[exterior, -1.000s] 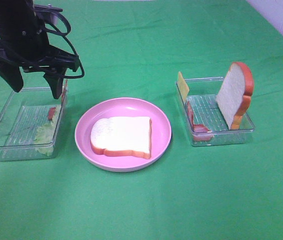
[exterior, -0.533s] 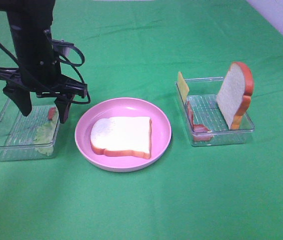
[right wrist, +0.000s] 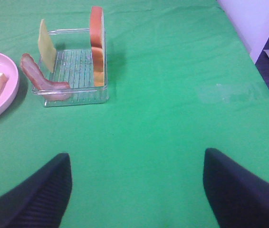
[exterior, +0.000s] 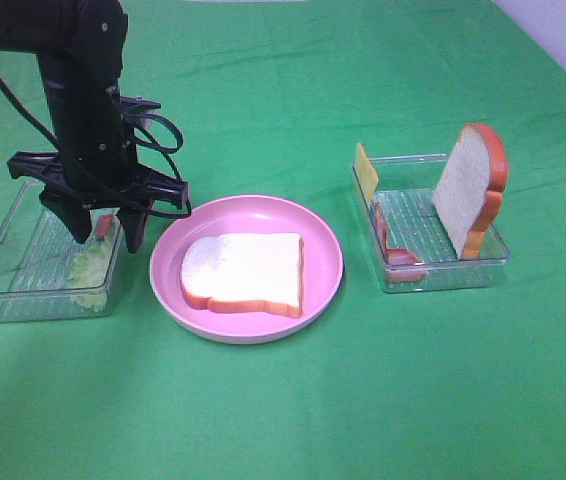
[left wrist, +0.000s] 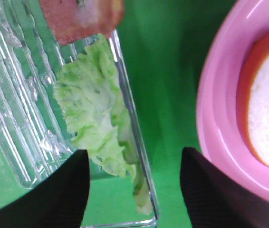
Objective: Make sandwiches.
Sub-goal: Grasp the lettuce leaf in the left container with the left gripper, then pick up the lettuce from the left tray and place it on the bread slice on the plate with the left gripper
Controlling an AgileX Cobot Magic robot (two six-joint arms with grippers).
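the left gripper (exterior: 108,238), jaws spread and empty, is hanging astride the right wall of the left tray (exterior: 8,275), above lettuce (left wrist: 94,118) and a bacon strip (exterior: 103,226). one bread slice (exterior: 248,272) is lying on the pink plate (exterior: 263,205); a second slice (exterior: 468,195) is standing in the right tray (exterior: 443,278). the right gripper (right wrist: 137,190) is hanging open. closing now risks pinching the wall and dragging the tray.

Cloth (exterior: 363,400): plain green
Plate (exterior: 263,205): pink
Flat bread (exterior: 243,272): white, orange-brown crust
Standing bread (exterior: 468,190): same white, orange crust
Lettuce (left wrist: 94,109): pale green, mottled
Bacon (right wrist: 39,78): pink-red
Cheese (right wrist: 45,38): yellow
Left tray (exterior: 23,250): clear, ribbed
Arm (exterior: 78,90): black
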